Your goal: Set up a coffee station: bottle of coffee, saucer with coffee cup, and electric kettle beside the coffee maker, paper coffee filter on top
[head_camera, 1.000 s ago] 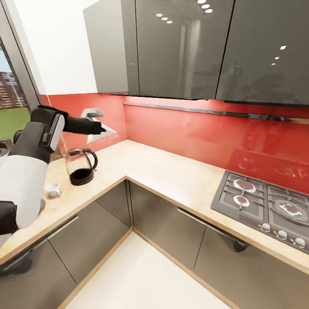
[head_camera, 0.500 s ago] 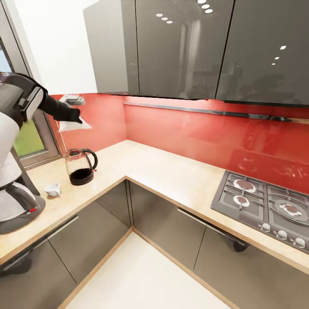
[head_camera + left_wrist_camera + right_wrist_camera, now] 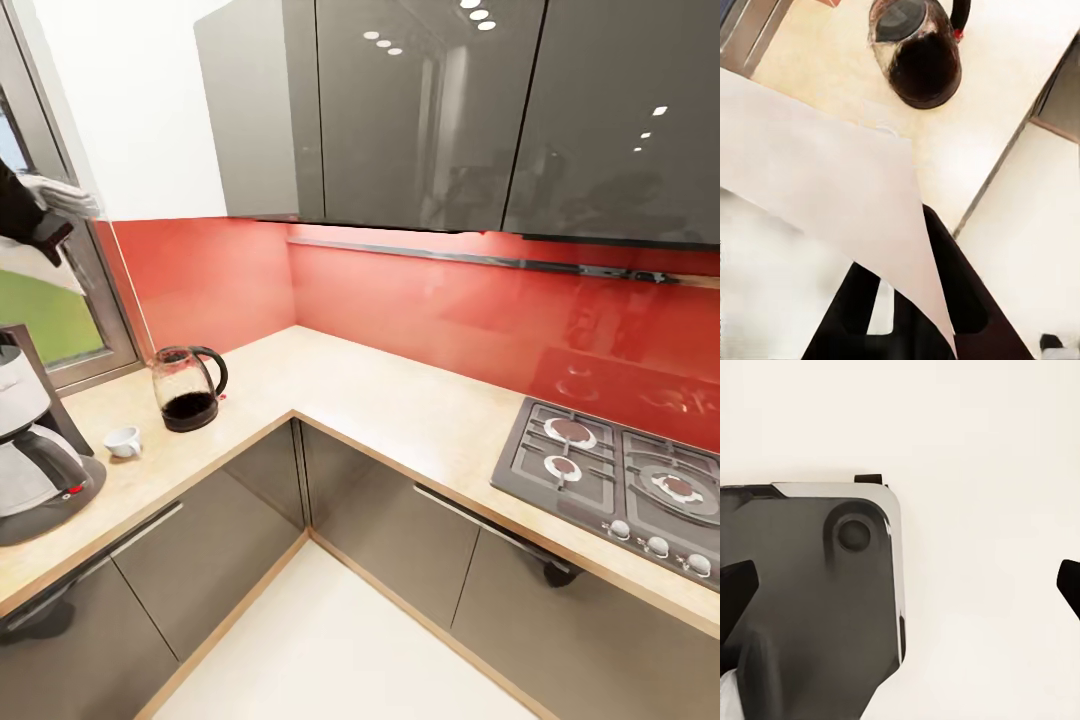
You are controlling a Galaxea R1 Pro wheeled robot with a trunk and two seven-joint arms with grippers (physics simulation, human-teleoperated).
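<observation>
Head view, near edge at left: coffee maker stands upright on the counter, glass carafe seated in its base, small red switch facing out.

Past it on the same run of counter: coffee cup, white, sitting directly on the counter surface, apart from the coffee maker. Just beyond the cup: electric kettle, upright, black base and loop handle, near the window corner.

Above the coffee maker, at the picture's left edge: left hand raised in front of the window frame, with a white sheet hanging from it.

Left wrist view: the two dark fingers are closed together on the paper coffee filter, which spreads wide across the view. Beneath it, the electric kettle seen from above on the counter.

Right wrist view: right hand fingertips sit wide apart, nothing between them; pale floor and a dark grey rounded plate of the robot lie below.

Far right of the head view: gas hob set into the counter, red backsplash behind.
</observation>
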